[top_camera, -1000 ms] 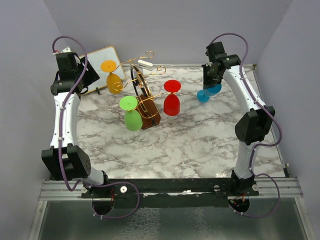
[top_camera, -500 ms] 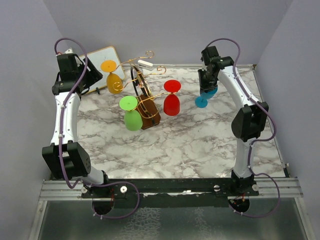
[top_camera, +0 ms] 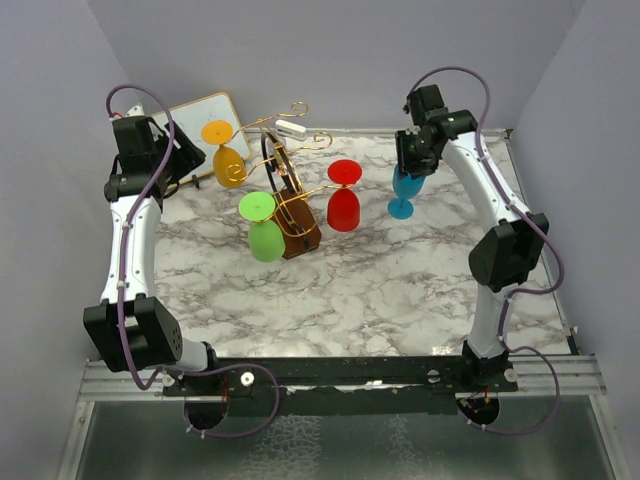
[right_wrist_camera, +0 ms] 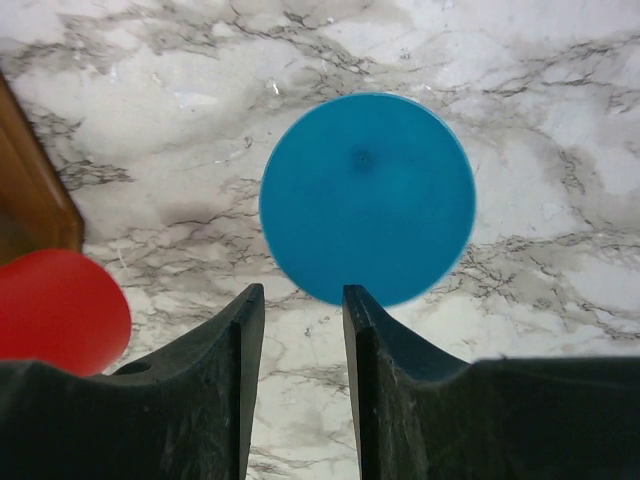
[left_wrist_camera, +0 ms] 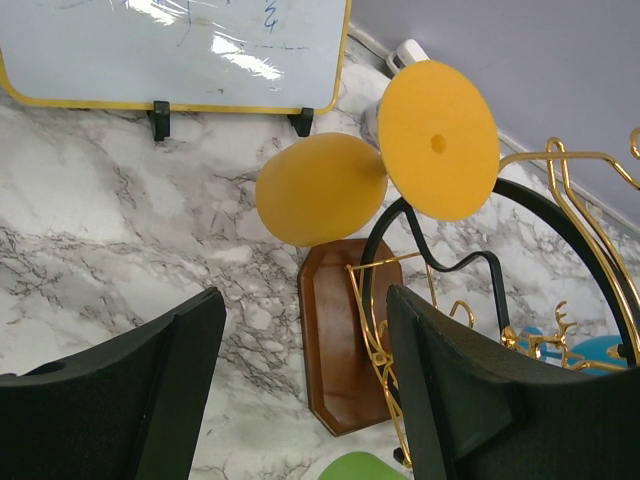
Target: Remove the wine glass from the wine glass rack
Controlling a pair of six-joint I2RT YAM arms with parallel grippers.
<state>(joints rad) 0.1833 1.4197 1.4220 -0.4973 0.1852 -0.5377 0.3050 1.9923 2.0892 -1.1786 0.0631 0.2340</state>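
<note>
The wine glass rack [top_camera: 290, 200], gold wire on a brown wooden base [left_wrist_camera: 345, 340], stands at the back left of the marble table. A yellow wine glass [top_camera: 228, 160] [left_wrist_camera: 325, 190], a green one [top_camera: 265, 235] and a red one [top_camera: 343, 205] hang from it foot up. A blue wine glass [top_camera: 402, 195] stands on the table to the right of the rack and shows as a blue disc [right_wrist_camera: 367, 197] from above. My right gripper [top_camera: 413, 165] [right_wrist_camera: 300, 290] hovers over it, open, with only marble between its fingers. My left gripper [top_camera: 183, 163] [left_wrist_camera: 305, 300] is open beside the yellow glass.
A whiteboard [top_camera: 195, 115] [left_wrist_camera: 170, 45] with a yellow frame leans at the back left behind my left gripper. A small white object [top_camera: 290, 127] lies behind the rack. Purple walls close in the table [top_camera: 380, 280] at the back and sides.
</note>
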